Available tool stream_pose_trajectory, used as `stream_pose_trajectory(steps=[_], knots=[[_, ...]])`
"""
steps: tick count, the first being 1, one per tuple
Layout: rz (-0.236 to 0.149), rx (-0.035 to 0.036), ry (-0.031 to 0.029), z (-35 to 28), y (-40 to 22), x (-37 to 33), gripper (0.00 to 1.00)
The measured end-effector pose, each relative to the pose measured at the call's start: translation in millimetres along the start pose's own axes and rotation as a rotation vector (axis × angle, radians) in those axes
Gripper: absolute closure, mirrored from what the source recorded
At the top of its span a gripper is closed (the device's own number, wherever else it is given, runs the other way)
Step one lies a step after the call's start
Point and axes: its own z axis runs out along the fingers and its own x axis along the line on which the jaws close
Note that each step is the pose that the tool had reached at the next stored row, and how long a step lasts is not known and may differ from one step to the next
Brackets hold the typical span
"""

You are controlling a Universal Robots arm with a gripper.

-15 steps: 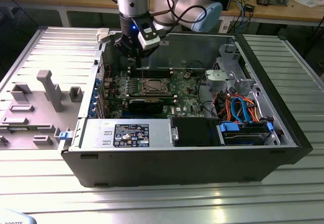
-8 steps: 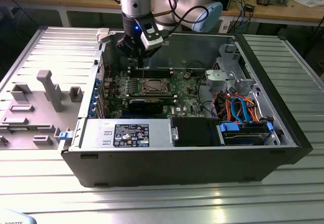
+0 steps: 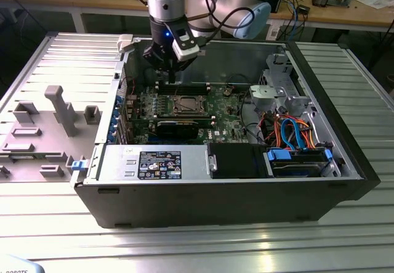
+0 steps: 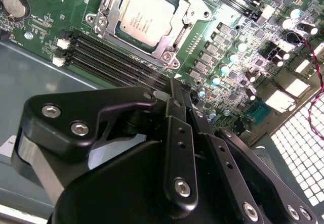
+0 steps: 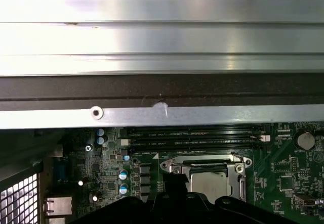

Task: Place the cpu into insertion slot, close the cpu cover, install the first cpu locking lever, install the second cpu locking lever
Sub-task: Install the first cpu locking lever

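CPU (image 4: 150,15) already seated in insertion slot (image 4: 174,62), just ahead of the gripper (image 4: 179,100). CPU cover (image 4: 190,11) seemingly closed; levers unconfirmed. Gripper clenched, nothing held.

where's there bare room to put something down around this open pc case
Free: the ribbed metal table in front of the black computer case and along the exterior view's right. Crowded: the grey fixture tray on the exterior view's left, and the green motherboard, where the black gripper hangs behind the silver-framed socket.
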Motion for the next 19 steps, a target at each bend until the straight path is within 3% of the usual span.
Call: stream_pose_trajectory(steps=[3, 5, 6, 10, 14, 19], knots=[[0.000, -0.0014, -0.0001, 0.7, -0.1, -0.7, 0.89], [0.001, -0.0158, 0.0003, 3.5, -2.1, -0.6, 0.89], [0.001, -0.0173, 0.0003, 4.0, -2.6, -0.6, 0.89], [0.002, -0.0183, 0.0004, 5.9, -2.5, -6.0, 0.89], [0.002, -0.0271, 0.0005, 7.3, -2.5, -9.4, 0.89], [0.002, -0.0272, 0.0012, 12.4, -1.7, -15.9, 0.89]])
